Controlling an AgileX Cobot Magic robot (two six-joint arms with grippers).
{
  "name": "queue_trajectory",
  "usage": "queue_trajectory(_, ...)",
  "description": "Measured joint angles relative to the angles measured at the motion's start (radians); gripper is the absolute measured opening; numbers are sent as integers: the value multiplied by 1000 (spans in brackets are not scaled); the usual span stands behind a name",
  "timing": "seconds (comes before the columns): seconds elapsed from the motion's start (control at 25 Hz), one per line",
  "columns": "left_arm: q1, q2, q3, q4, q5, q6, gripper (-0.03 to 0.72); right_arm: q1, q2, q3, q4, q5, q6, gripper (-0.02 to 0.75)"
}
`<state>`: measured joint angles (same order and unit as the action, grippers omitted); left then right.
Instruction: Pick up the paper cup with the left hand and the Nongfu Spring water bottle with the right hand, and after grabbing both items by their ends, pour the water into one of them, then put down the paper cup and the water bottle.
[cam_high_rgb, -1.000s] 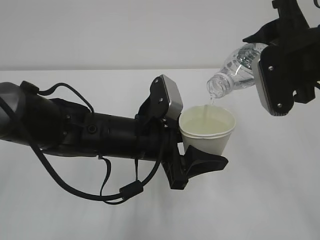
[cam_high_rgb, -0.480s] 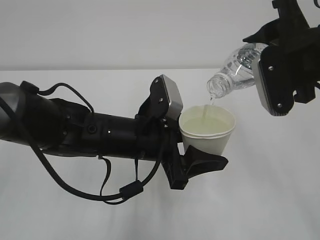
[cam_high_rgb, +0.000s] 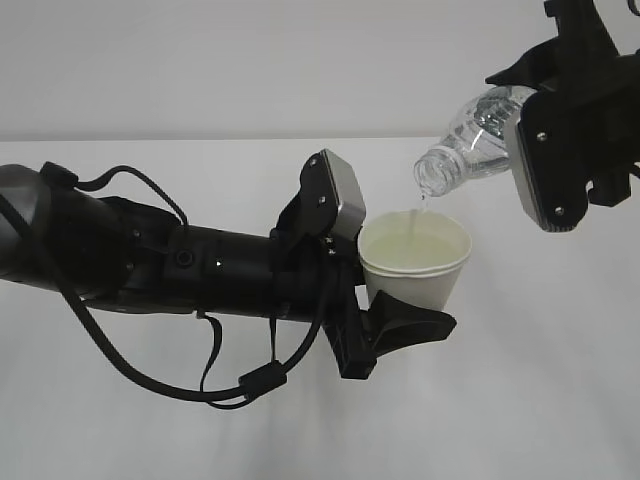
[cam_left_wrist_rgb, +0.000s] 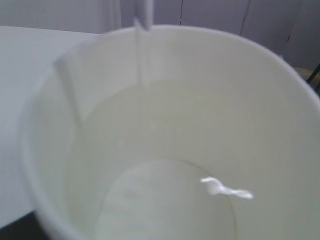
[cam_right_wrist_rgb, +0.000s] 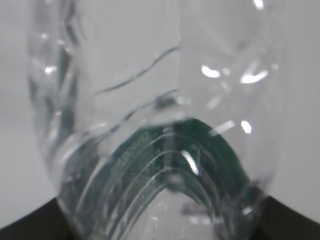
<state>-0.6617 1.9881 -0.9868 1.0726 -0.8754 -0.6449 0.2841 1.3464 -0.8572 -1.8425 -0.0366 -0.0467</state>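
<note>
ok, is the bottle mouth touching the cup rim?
No, the bottle mouth hangs clear above the paper cup, with a thin stream of water falling between them.

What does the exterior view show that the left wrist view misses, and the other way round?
Only the exterior view shows both grippers, the left around the cup, the right holding the tilted bottle above it. Only the left wrist view looks down into the cup to the pooled water at its bottom. Both show the cup and the thin stream falling into it.
</note>
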Motion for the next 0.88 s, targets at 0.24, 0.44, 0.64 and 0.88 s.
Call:
queue_trajectory(0.24, 0, 0, 0, 0, 0, 0, 463, 0, 0, 0, 0, 0, 0, 429)
queue_trajectory(0.44, 0, 0, 0, 0, 0, 0, 463, 0, 0, 0, 0, 0, 0, 429)
queue_trajectory(0.64, 0, 0, 0, 0, 0, 0, 463, 0, 0, 0, 0, 0, 0, 429)
queue_trajectory(0.88, 0, 0, 0, 0, 4, 0, 463, 0, 0, 0, 0, 0, 0, 429)
